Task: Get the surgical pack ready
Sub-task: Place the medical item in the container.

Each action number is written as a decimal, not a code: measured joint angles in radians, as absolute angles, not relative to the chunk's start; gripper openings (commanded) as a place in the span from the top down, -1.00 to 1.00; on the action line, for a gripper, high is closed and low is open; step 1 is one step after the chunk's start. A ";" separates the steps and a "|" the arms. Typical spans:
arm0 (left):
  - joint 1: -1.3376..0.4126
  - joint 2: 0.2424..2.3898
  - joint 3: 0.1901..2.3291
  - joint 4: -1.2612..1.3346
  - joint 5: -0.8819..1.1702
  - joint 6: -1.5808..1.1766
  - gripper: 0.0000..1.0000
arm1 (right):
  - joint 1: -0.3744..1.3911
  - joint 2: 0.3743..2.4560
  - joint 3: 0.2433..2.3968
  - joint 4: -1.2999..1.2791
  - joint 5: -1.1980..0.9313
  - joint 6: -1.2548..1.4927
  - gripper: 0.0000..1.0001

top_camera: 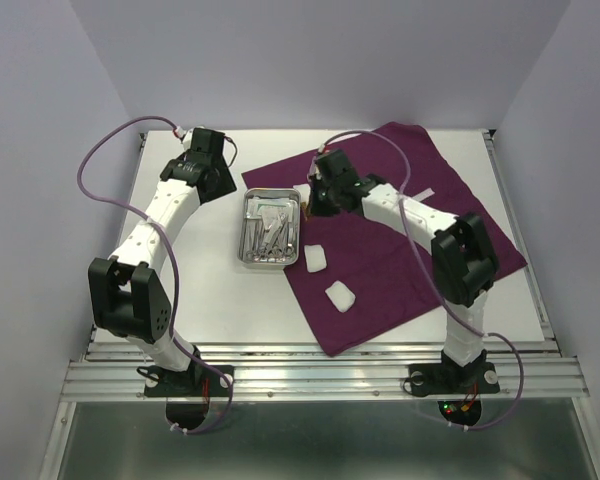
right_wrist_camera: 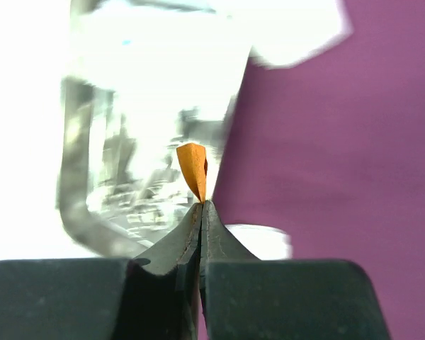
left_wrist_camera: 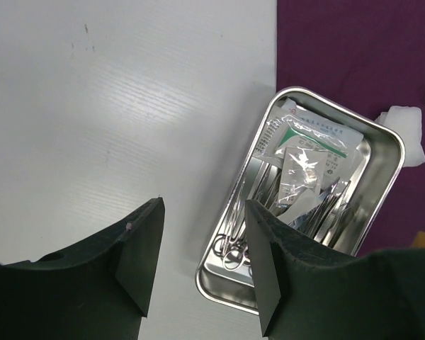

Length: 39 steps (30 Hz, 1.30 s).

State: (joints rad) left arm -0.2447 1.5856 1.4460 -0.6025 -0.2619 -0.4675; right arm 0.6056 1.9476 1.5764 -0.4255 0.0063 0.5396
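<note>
The steel tray [top_camera: 246,245] sits at the left edge of the dark-purple cloth [top_camera: 410,250]. It holds silver scissors and forceps [left_wrist_camera: 235,244] and clear packets [left_wrist_camera: 312,145]. Two white gauze squares [top_camera: 316,259] [top_camera: 340,296] lie on the cloth near the tray. My right gripper [top_camera: 308,205] hovers at the tray's right rim, shut on a small orange strip [right_wrist_camera: 195,170]. My left gripper [top_camera: 220,185] is open and empty over the bare table just left of the tray; in the left wrist view [left_wrist_camera: 202,262] its right finger [left_wrist_camera: 269,269] overlaps the tray's edge.
The white table [top_camera: 180,290] lies left of the cloth. A small white scrap [top_camera: 425,195] lies on the cloth behind the right arm. Grey walls enclose the back and sides. A metal rail [top_camera: 320,375] runs along the near edge.
</note>
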 measured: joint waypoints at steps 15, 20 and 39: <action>-0.240 1.565 1.446 -0.603 -0.262 -0.467 -0.21 | 0.695 2.181 1.834 -0.420 -0.038 0.554 0.99; -0.240 1.551 1.430 -0.601 -0.262 -0.468 -0.20 | 0.694 2.243 1.897 -0.422 -0.036 0.558 0.30; -0.238 1.547 1.420 -0.591 -0.258 -0.451 -0.17 | 0.440 2.016 1.652 -0.408 0.160 0.519 -0.04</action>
